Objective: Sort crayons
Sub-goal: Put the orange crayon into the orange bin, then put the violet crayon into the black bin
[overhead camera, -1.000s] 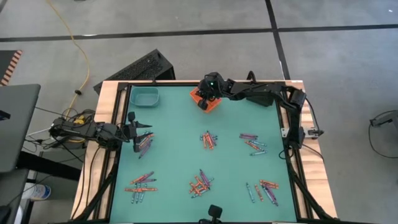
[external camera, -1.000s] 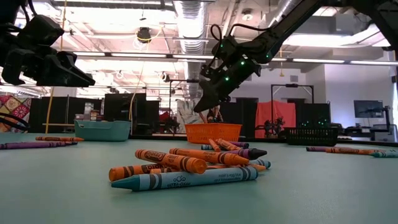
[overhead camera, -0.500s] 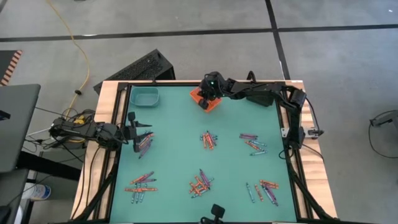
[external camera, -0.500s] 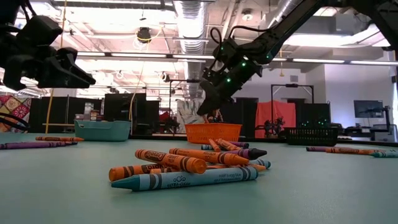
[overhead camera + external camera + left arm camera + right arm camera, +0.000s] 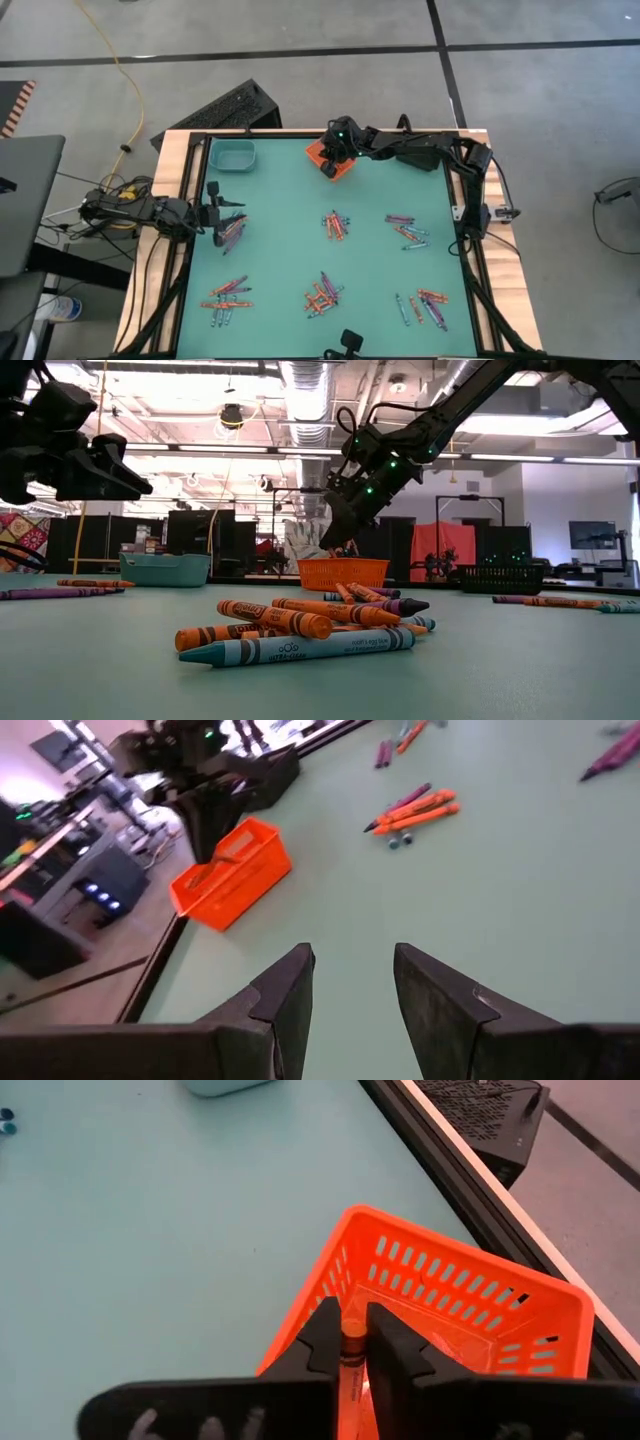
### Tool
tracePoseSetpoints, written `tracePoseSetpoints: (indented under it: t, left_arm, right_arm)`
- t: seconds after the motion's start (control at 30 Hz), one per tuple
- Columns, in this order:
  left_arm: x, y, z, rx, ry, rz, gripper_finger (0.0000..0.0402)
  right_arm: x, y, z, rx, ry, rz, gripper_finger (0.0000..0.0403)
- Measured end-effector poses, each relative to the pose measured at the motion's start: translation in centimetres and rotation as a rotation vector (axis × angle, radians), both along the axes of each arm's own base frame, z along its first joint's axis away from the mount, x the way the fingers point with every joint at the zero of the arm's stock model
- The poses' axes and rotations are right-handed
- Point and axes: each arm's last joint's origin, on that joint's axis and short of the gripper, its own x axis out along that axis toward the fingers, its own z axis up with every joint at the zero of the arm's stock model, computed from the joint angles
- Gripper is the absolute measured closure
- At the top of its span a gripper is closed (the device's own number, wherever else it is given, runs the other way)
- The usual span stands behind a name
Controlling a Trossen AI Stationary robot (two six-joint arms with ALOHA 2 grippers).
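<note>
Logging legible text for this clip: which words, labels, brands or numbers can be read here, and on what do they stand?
No text reads clearly.
Blue-grey crayon at the front of the near pile, low view: dark print on its wrapper, too blurred to read.
Orange crayon above it: an oval mark, unreadable.
Crayon in the right gripper over the orange bin: wrapper print too small.

Right hand (image 5: pixel 340 540) lowered toward orange bin (image 5: pixel 343 573).

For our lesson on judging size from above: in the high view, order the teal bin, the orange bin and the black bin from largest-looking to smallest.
1. black bin, off the table's far left corner, clearly largest.
2. teal bin.
3. orange bin, unsure: the right claw covers much of it, so it may match the teal one.
</note>
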Motion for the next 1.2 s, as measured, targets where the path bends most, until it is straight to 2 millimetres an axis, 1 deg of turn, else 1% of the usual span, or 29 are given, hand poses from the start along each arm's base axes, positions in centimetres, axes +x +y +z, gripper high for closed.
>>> tracePoseSetpoints:
  t: [0.07,0.17,0.33,0.4,0.47,0.57,0.7,0.83,0.93,1.0,1.1,1.2]
  left_arm:
    - [0.1,-0.2,0.1,-0.037,-0.014,-0.051,0.0269]
    - [0.1,-0.5,0.3,-0.163,-0.05,-0.121,0.0269]
    - [0.3,-0.5,0.9,-0.308,-0.136,-0.109,0.0269]
    - [0.3,-0.5,1.3,-0.34,-0.179,-0.11,0.0269]
    - [0.4,-0.5,1.9,-0.351,-0.243,-0.121,0.0269]
    - [0.4,-0.6,2.5,-0.451,-0.311,-0.157,0.0269]
    - [0.3,-0.5,3.3,-0.506,-0.406,-0.14,0.0269]
    - [0.3,-0.4,3.8,-0.542,-0.469,-0.119,0.0269]
    - [0.6,-0.6,3.7,-0.465,-0.428,-0.155,0.0269]
    - [1.0,-0.8,3.4,-0.456,-0.382,-0.169,0.0269]
    - [1.9,-0.9,2.6,-0.464,-0.287,-0.126,0.0269]
    - [3.0,-1.0,2.6,-0.474,-0.192,-0.077,0.0269]
  right_arm:
    - [0.0,0.0,0.0,0.005,-0.003,-0.005,0.0343]
    - [-0.1,-0.2,0.0,0.01,-0.006,-0.015,0.0325]
    - [-0.3,-0.4,0.1,0.01,-0.006,-0.023,0.0294]
    - [-0.3,-0.5,0.1,0.009,-0.008,-0.023,0.0281]
    - [-0.3,-0.5,0.2,0.009,-0.008,-0.023,0.0266]
    - [-0.3,-0.2,0.7,-0.005,-0.014,-0.011,0.0245]
    - [-0.4,0.5,2.2,-0.041,-0.032,0.034,0.0225]
    - [-0.9,2.0,4.8,-0.09,-0.06,0.095,0.0216]
    - [-1.5,3.3,7.1,-0.124,-0.076,0.136,0.0216]
    - [-2.1,4.3,8.5,-0.14,-0.08,0.162,0.0216]
    - [-3.0,5.9,10.5,-0.164,-0.091,0.203,0.0216]
    - [-3.9,7.6,12.0,-0.163,-0.087,0.24,0.0216]
